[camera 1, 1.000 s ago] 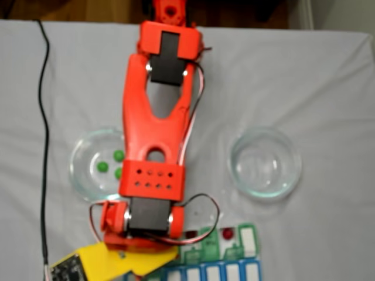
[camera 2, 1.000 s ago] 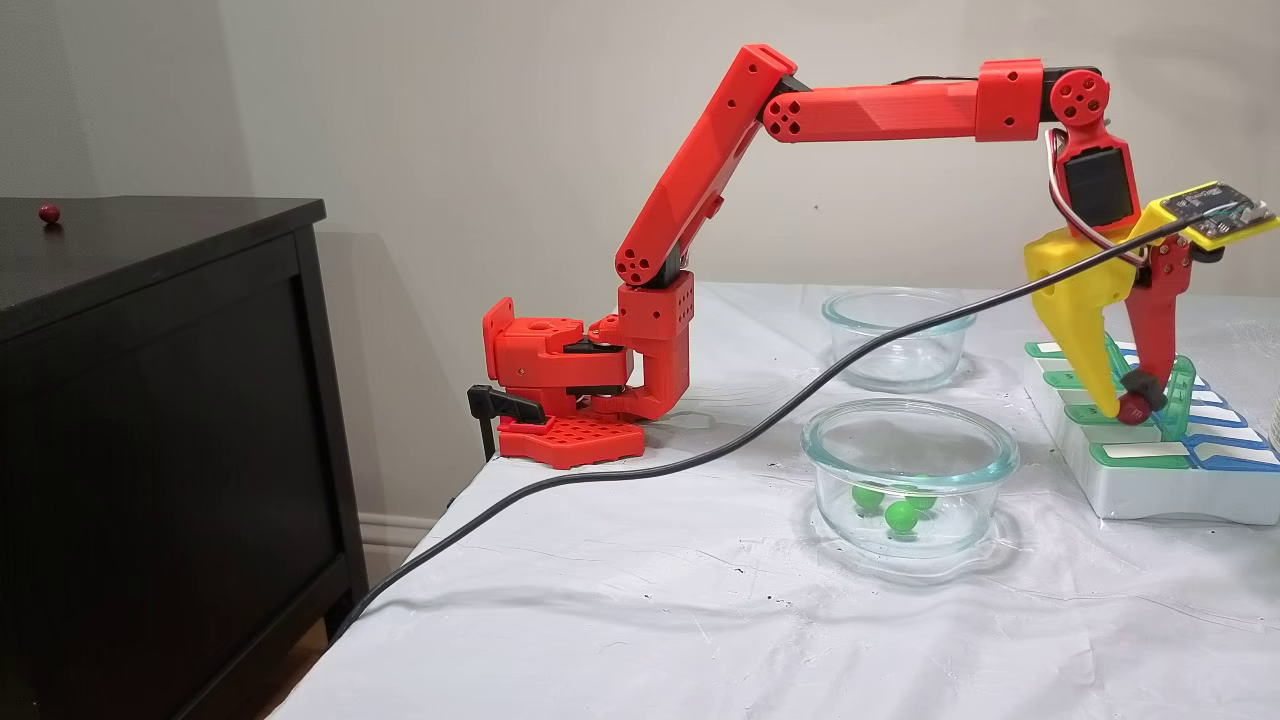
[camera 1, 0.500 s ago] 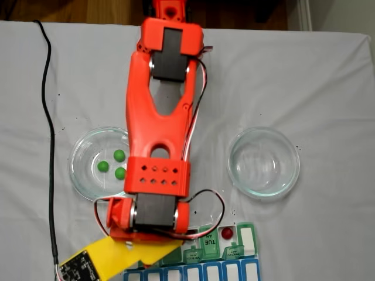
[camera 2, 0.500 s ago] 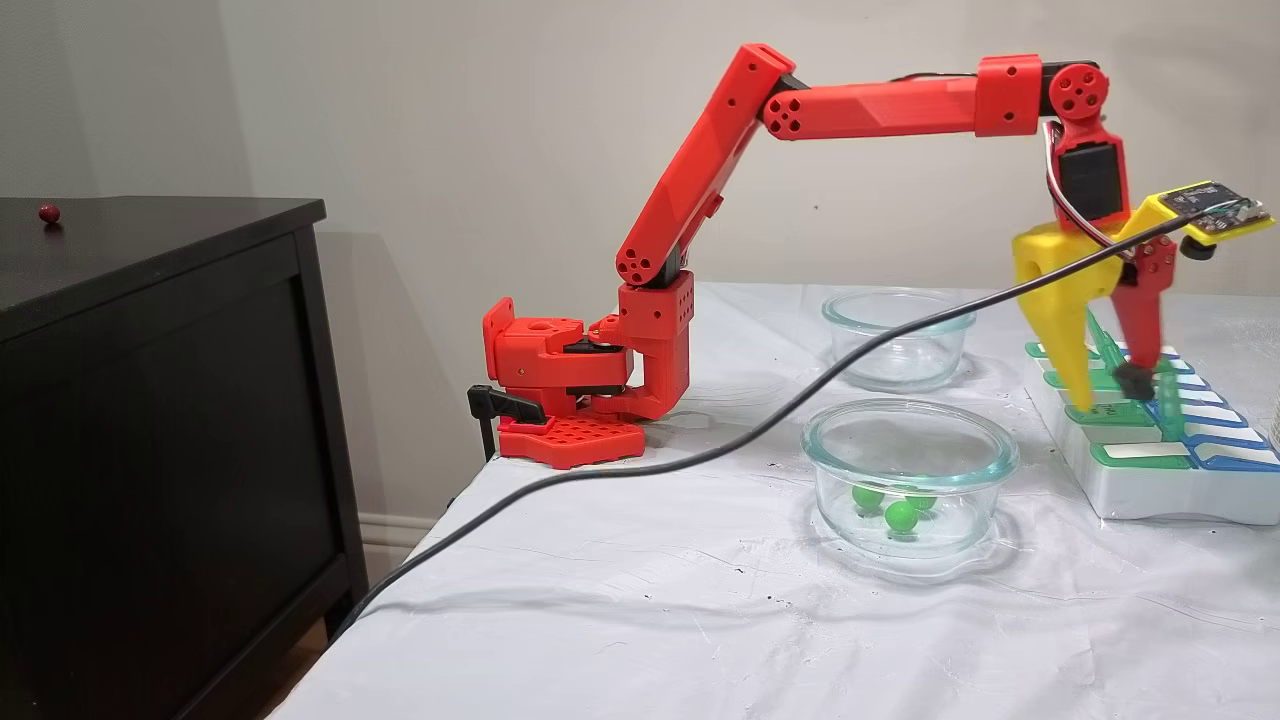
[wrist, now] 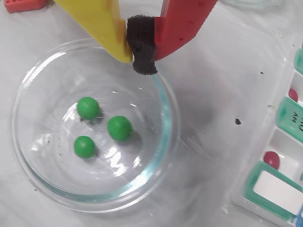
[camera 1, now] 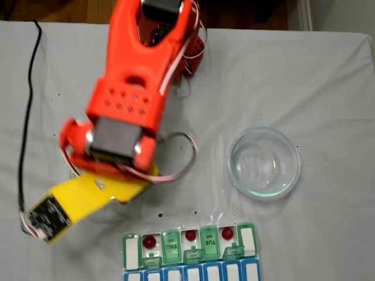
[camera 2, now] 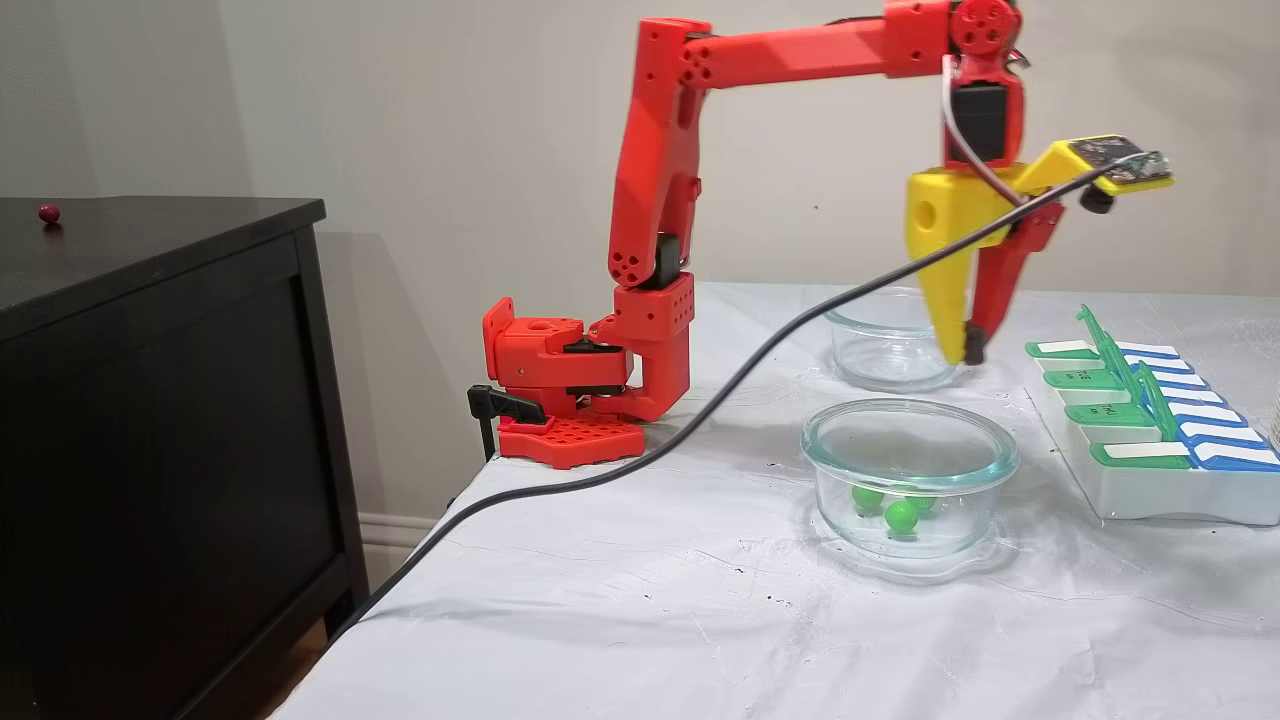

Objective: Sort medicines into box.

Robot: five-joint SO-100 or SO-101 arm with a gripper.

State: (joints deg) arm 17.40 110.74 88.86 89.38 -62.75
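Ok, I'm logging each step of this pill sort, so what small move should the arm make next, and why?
Probably open the gripper and lower it into the glass dish toward the nearest green ball. The jaws are shut and empty above the dish rim, three green balls lie in it, and three red balls already sit in the pill box.
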